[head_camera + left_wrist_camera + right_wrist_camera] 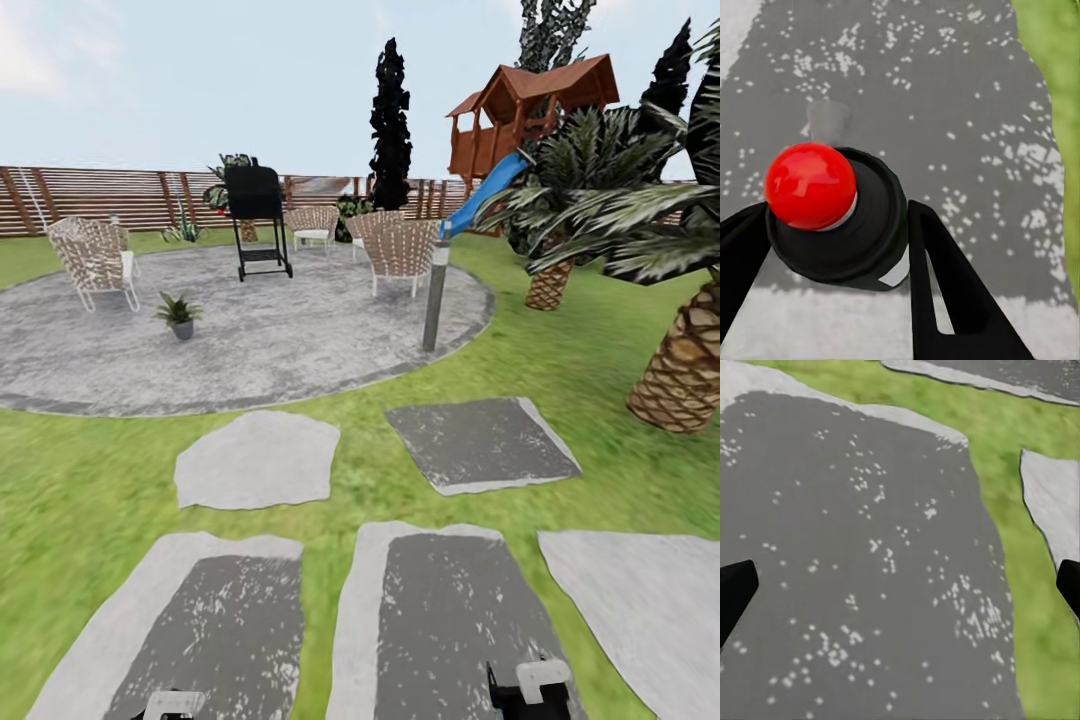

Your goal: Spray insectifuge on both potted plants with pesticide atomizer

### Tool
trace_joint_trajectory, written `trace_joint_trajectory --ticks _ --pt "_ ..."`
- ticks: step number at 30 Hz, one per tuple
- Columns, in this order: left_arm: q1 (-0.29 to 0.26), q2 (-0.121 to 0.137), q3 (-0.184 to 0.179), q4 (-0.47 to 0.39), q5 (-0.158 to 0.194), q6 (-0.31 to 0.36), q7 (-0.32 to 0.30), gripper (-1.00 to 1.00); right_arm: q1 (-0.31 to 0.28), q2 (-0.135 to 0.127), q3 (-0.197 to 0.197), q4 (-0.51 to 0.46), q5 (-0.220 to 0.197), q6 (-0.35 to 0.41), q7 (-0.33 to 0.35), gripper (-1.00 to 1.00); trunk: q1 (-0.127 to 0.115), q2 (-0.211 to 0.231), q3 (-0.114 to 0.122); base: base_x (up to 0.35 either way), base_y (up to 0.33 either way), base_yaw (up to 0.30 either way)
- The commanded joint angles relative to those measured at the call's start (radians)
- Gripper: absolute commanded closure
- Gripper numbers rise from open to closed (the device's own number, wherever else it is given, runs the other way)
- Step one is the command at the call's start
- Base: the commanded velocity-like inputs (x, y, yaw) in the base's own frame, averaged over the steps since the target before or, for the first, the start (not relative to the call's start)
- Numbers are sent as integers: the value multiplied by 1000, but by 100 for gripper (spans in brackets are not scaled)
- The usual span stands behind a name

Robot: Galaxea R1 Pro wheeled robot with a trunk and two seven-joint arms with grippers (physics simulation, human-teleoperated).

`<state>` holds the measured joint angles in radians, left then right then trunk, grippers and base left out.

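The pesticide atomizer (870, 217) is a dark bottle with a red round top, seen end-on in the left wrist view. My left gripper (840, 214) is shut on it, one black finger on each side, above a dark stepping stone. My right gripper (904, 585) is open with nothing between its fingers, over another stone. Both grippers peek in at the near edge of the head view, left (172, 705) and right (530, 690). One potted plant (179, 313), a small green rosette in a grey pot, stands far ahead on the round patio. A second spiky plant (184, 232) sits by the fence.
Stepping stones (480, 442) in grass lead to a round paved patio (300, 340) with wicker chairs (95, 262), a black grill (256, 215) and a grey post (435, 298). Palms (685, 360) stand at the right, with a playhouse and slide (500, 130) behind them.
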<state>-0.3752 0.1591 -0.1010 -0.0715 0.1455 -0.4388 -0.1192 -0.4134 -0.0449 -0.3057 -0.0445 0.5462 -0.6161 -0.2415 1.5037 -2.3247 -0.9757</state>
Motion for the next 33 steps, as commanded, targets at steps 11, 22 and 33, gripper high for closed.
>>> trace_joint_trajectory --ticks 11,22,33 --pt "-1 0 -8 1 10 -3 -4 100 -1 0 -4 2 11 -2 -7 -100 0 0 -1 338 0 0" --pt "-1 0 -8 1 10 -3 -4 100 -1 0 -4 2 11 -2 -7 -100 0 0 -1 338 0 0" --pt "-1 0 -8 1 10 -3 -4 100 -1 0 -4 2 11 -2 -7 -100 0 0 -1 338 0 27"
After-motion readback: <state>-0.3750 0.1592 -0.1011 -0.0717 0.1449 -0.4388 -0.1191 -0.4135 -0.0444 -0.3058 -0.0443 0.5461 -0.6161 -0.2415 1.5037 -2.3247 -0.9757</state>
